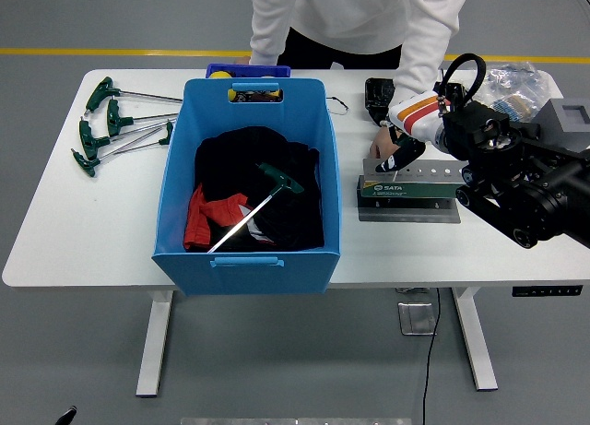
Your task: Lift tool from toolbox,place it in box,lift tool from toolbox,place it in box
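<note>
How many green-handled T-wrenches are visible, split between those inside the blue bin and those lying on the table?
In the blue bin: 1 T-wrench
On the table, left of the bin: 5 T-wrenches
Total: 6

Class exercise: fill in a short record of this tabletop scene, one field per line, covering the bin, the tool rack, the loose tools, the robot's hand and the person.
Blue bin: left of centre, holds dark cloth and one green-handled T-wrench
Tool rack: grey-green, right of the bin, row of holes along the top
Loose wrenches: several green-handled ones at the table's far left
Right hand: at the rack's left end; grip cannot be judged
Left hand: only a fingertip in view, at the bottom left edge
Person's hand: resting on the table just behind the rack
</note>
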You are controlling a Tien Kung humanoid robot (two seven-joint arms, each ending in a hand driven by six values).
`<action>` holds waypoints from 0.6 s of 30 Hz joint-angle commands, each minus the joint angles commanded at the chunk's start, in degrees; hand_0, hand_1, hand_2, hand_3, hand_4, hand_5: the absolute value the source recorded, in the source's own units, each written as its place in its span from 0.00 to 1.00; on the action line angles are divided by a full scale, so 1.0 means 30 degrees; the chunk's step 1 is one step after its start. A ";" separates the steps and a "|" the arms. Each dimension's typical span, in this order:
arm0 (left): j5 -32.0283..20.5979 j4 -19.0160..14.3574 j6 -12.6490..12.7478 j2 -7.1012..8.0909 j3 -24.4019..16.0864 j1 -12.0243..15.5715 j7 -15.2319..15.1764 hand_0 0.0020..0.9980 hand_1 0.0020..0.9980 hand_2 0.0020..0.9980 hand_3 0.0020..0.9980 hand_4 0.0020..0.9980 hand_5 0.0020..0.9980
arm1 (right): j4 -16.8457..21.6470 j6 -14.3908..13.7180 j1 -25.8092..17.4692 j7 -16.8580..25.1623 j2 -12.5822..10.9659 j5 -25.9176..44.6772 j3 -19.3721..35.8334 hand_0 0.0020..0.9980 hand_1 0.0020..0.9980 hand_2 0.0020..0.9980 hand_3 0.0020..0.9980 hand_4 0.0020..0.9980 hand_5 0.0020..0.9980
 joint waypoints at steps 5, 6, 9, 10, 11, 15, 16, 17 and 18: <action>0.0008 0.0003 0.0020 -0.0001 -0.0004 -0.0011 0.0008 0.68 0.62 0.68 0.69 0.74 0.63 | -0.0040 0.0133 0.0013 -0.0027 0.0038 -0.0003 -0.0065 0.74 0.59 0.59 0.41 1.00 0.72; 0.0001 0.0002 0.0024 -0.0002 -0.0005 -0.0018 0.0007 0.68 0.62 0.68 0.69 0.74 0.63 | -0.0053 0.0160 0.0016 -0.0027 0.0041 -0.0008 -0.0072 0.74 0.59 0.59 0.41 1.00 0.72; -0.0088 -0.0002 0.0021 0.0007 0.0061 -0.0040 -0.0022 0.68 0.62 0.68 0.69 0.74 0.62 | -0.0141 0.0304 0.0022 -0.0041 0.0037 -0.0004 -0.0135 0.73 0.57 0.57 0.36 1.00 0.72; -0.0105 0.0002 0.0026 0.0006 0.0069 -0.0045 -0.0028 0.68 0.62 0.68 0.69 0.74 0.62 | -0.0186 0.0373 0.0028 -0.0057 0.0045 0.0006 -0.0169 0.73 0.57 0.57 0.36 1.00 0.72; -0.0108 0.0004 0.0028 0.0005 0.0069 -0.0046 -0.0030 0.68 0.62 0.68 0.69 0.74 0.62 | -0.0204 0.0399 0.0030 -0.0065 0.0047 0.0008 -0.0180 0.73 0.57 0.57 0.36 1.00 0.72; -0.0132 0.0010 0.0030 0.0006 0.0091 -0.0046 -0.0038 0.68 0.61 0.67 0.69 0.73 0.62 | -0.0235 0.0447 0.0052 -0.0088 0.0047 -0.0090 -0.0172 0.73 0.51 0.50 0.33 1.00 0.73; -0.0138 0.0010 0.0031 0.0007 0.0095 -0.0045 -0.0040 0.68 0.61 0.67 0.69 0.73 0.62 | -0.0246 0.0453 0.0061 -0.0087 0.0050 -0.0119 -0.0174 0.73 0.51 0.50 0.33 1.00 0.73; -0.0145 0.0011 0.0034 0.0006 0.0097 -0.0043 -0.0043 0.68 0.61 0.67 0.69 0.73 0.62 | -0.0260 0.0464 0.0065 -0.0085 0.0054 -0.0142 -0.0176 0.73 0.51 0.50 0.33 1.00 0.73; -0.0151 0.0012 0.0037 0.0004 0.0098 -0.0042 -0.0047 0.68 0.61 0.67 0.69 0.73 0.62 | -0.0277 0.0475 0.0066 -0.0083 0.0058 -0.0168 -0.0179 0.73 0.51 0.50 0.33 1.00 0.73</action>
